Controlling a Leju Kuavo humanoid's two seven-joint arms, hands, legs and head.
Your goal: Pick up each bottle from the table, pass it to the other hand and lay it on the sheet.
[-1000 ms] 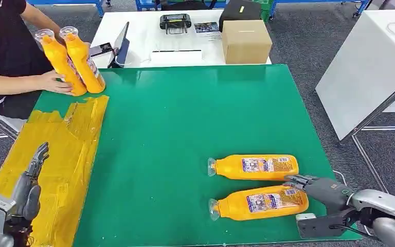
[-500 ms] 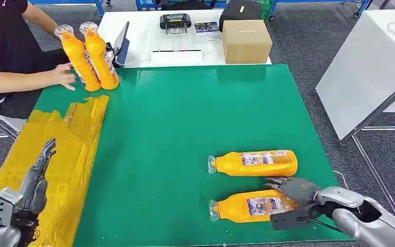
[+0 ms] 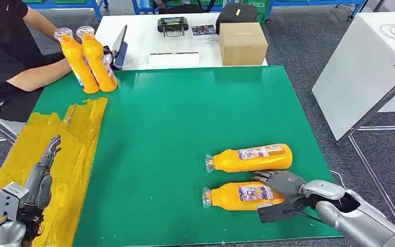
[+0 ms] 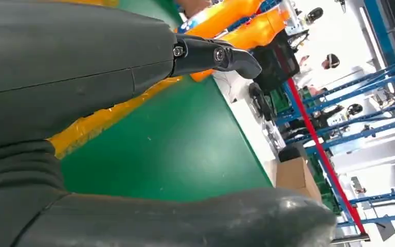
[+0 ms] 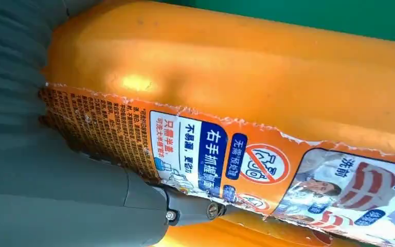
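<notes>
Two orange bottles lie on the green table (image 3: 185, 113) at the front right, caps pointing left. My right hand (image 3: 283, 186) wraps the base end of the near bottle (image 3: 239, 195), fingers over its far side and thumb on its near side; the bottle still rests on the table. Up close, its label (image 5: 211, 154) presses against the palm and a finger (image 5: 133, 200). The far bottle (image 3: 252, 158) lies free just beyond. My left hand (image 3: 36, 182) hovers open, fingers straight, over the yellow sheet (image 3: 77, 149) at the front left.
Two more orange bottles (image 3: 87, 59) stand upright at the table's far left corner, beside a seated person's forearm (image 3: 31, 77). Behind the green table, a white table (image 3: 149, 36) carries a cardboard box (image 3: 241, 43) and a tablet. Another white table (image 3: 360, 67) stands right.
My right hand slid left along the near bottle and closed around its base. The person stood the two bottles at the far left corner and drew the hand back. My left hand shifted slightly sideways.
</notes>
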